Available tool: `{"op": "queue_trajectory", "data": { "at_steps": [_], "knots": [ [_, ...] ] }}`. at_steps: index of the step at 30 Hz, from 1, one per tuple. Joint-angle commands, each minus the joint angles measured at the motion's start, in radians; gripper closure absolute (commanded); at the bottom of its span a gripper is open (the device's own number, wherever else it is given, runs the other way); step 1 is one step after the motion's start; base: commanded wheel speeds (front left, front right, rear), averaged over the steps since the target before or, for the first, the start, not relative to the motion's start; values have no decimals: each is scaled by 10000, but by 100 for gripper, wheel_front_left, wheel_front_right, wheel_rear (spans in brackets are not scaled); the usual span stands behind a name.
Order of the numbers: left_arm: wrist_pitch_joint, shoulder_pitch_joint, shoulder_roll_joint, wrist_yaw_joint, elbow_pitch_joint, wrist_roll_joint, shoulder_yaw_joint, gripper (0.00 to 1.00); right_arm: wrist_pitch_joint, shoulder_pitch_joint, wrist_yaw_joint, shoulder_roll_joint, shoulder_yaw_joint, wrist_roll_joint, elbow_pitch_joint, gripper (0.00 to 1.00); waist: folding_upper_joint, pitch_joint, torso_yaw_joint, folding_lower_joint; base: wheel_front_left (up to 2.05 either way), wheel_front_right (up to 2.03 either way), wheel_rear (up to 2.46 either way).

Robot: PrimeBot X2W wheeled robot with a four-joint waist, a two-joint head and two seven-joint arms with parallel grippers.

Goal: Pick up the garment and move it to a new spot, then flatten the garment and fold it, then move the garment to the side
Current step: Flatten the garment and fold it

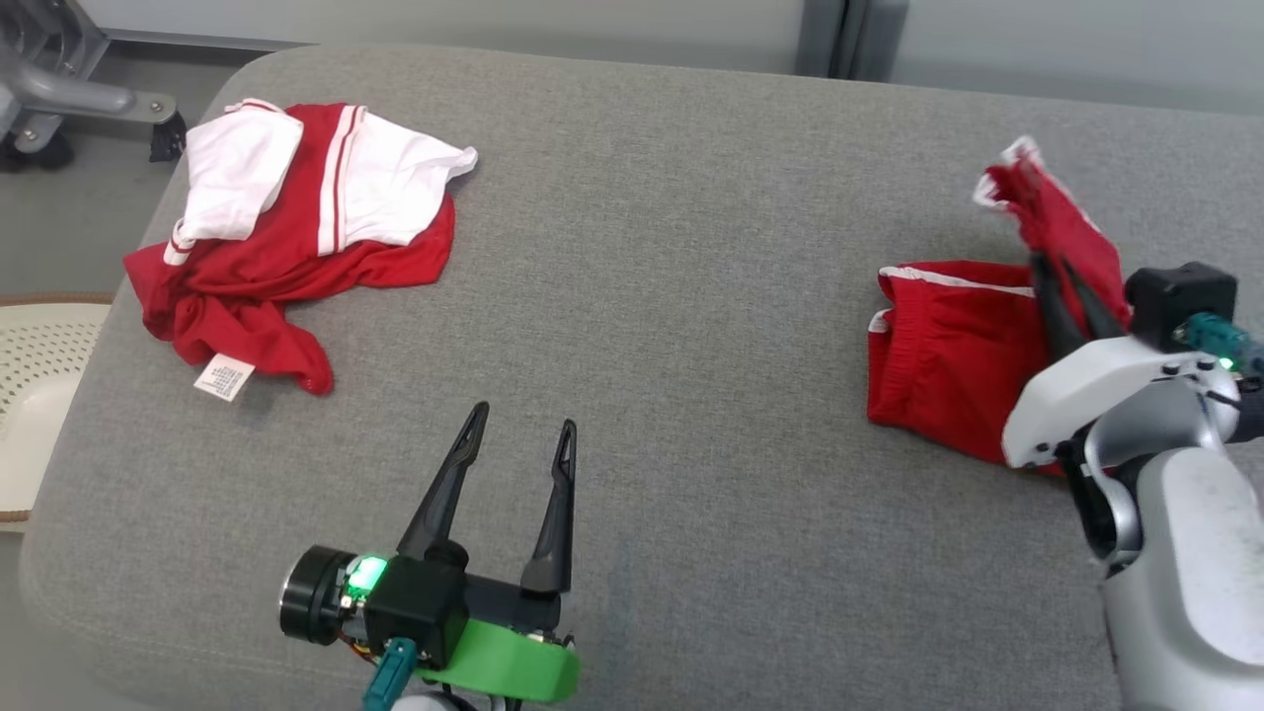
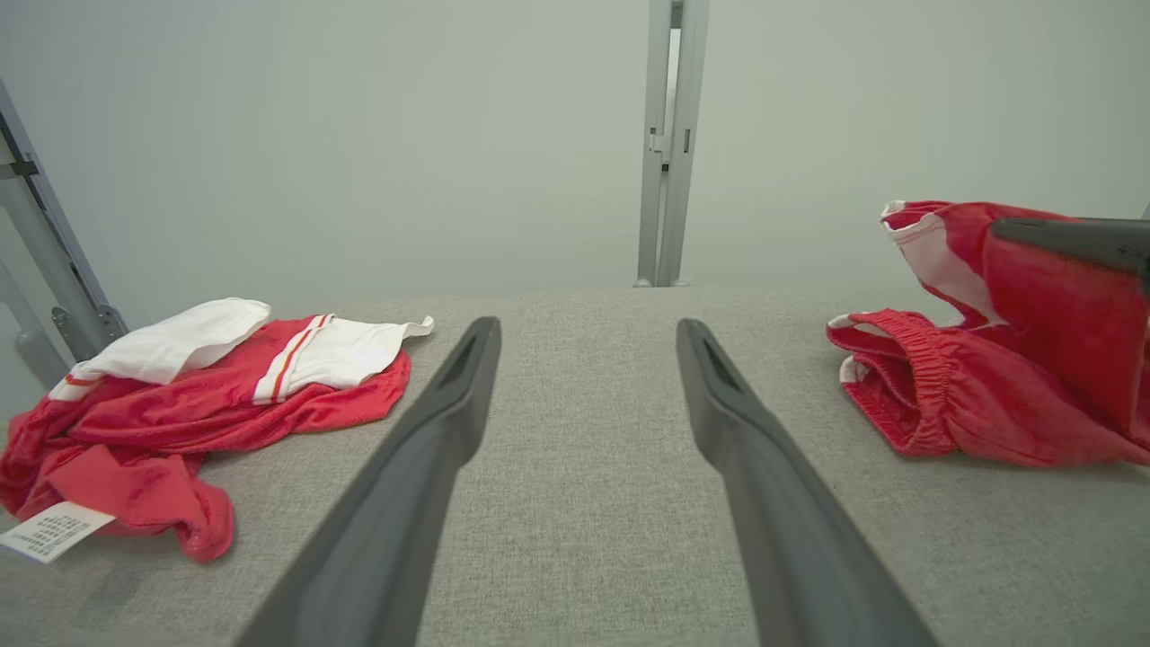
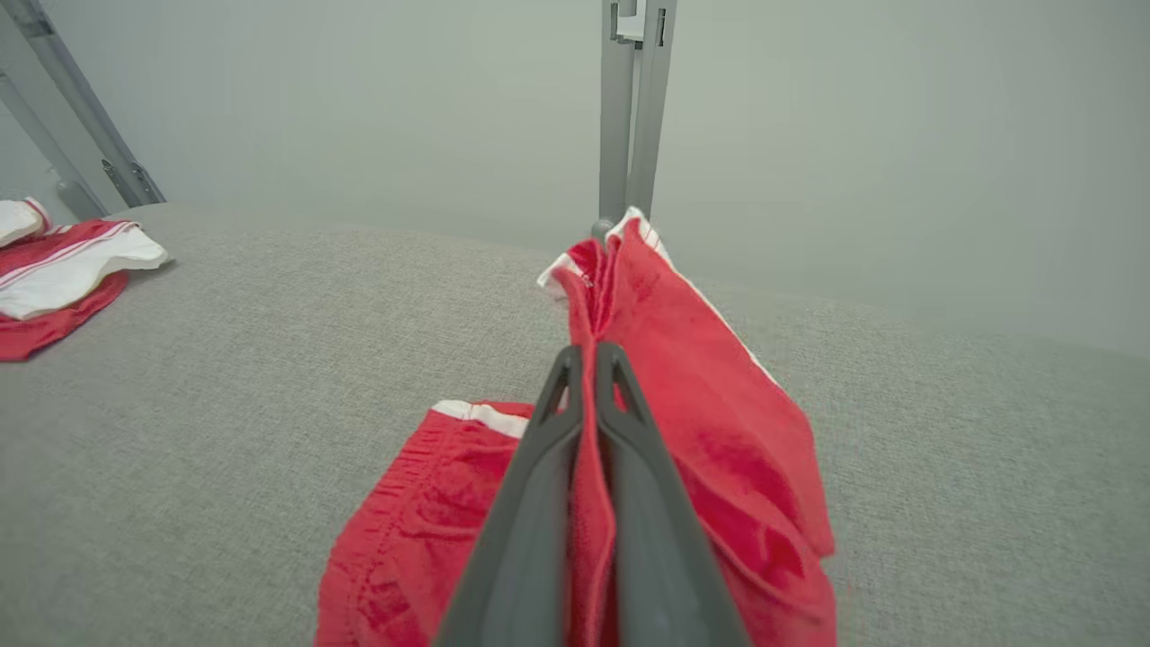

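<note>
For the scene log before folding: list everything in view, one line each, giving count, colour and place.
padded surface: one, grey, under both garments
shorts: one, red with white trim, right side of the surface, partly lifted
jersey: one, red and white, crumpled at the surface's far left
label: one, white, on the jersey's near edge
basket: one, cream, left of the surface
post: one, grey, behind the surface
left end effector: one, dark, open, near middle
right end effector: one, dark, shut on the shorts
</note>
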State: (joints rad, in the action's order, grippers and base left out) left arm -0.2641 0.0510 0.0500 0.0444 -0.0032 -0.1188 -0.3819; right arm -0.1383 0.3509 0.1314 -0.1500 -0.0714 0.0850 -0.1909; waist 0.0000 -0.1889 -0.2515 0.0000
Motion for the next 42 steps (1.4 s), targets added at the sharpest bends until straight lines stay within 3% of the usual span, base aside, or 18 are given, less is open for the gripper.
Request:
{"op": "queue_trajectory", "data": {
  "at_steps": [1, 8, 16, 17, 21, 27, 32, 38, 39, 40, 41, 42],
  "knots": [
    [-3, -164, 19, -16, 44, 65, -4, 0, 122, -140, -14, 171, 85, -111, -87, 100, 0, 120, -176, 0, 0, 0, 0],
    [-3, -151, 21, -103, 80, 8, -164, 0, 481, -122, -14, 800, 523, -311, -1311, 100, 0, 119, -531, 0, 0, 0, 0],
    [-3, -142, 21, -173, 182, -123, -225, 0, 1001, 283, -14, 962, 990, -26, -3022, 100, 0, 82, -746, 0, 0, 0, 0],
    [-3, -153, 21, -150, 195, -126, -222, 0, 1076, 323, -12, 973, 1066, 71, -3126, 0, 0, 100, -744, 0, 0, 0, 0],
    [-3, -245, 20, -134, 250, -80, -159, 0, 1480, 401, -12, 990, 1602, 966, -3133, 0, 0, 217, -666, 0, 0, 0, 0],
    [-3, -491, 20, -24, 284, 93, 53, 0, 2042, -260, -12, 979, 2520, 2063, -2158, 0, 0, 587, -249, 0, 0, 0, 0],
    [-3, -693, 22, 0, 201, 284, 186, 0, 2518, -1056, -12, 971, 2770, 2102, -1370, 0, 0, 888, 51, 0, 0, 0, 0],
    [-3, -937, 23, 19, 89, 433, 383, 0, 2907, -2159, -12, 854, 2294, 1928, -323, 0, 0, 1162, 226, 0, 0, 0, 0],
    [-3, -989, 23, 23, 63, 458, 424, 0, 2926, -2311, -12, 798, 2140, 1892, -182, 7, 0, 1206, 274, 0, 0, 0, 0],
    [-3, -1032, 23, 33, 44, 458, 449, 0, 2934, -2414, -11, 746, 2033, 1850, -100, 75, 0, 1241, 305, 0, 0, 0, 0],
    [-3, -1083, 22, 28, 36, 452, 462, 0, 2920, -2490, -11, 672, 1913, 1780, -28, 100, 0, 1266, 329, 0, 0, 0, 0],
    [-3, -1126, 22, 19, 37, 466, 465, 0, 2895, -2520, -11, 622, 1794, 1777, -12, 100, 0, 1282, 349, 0, 0, 0, 0]
  ]
}}
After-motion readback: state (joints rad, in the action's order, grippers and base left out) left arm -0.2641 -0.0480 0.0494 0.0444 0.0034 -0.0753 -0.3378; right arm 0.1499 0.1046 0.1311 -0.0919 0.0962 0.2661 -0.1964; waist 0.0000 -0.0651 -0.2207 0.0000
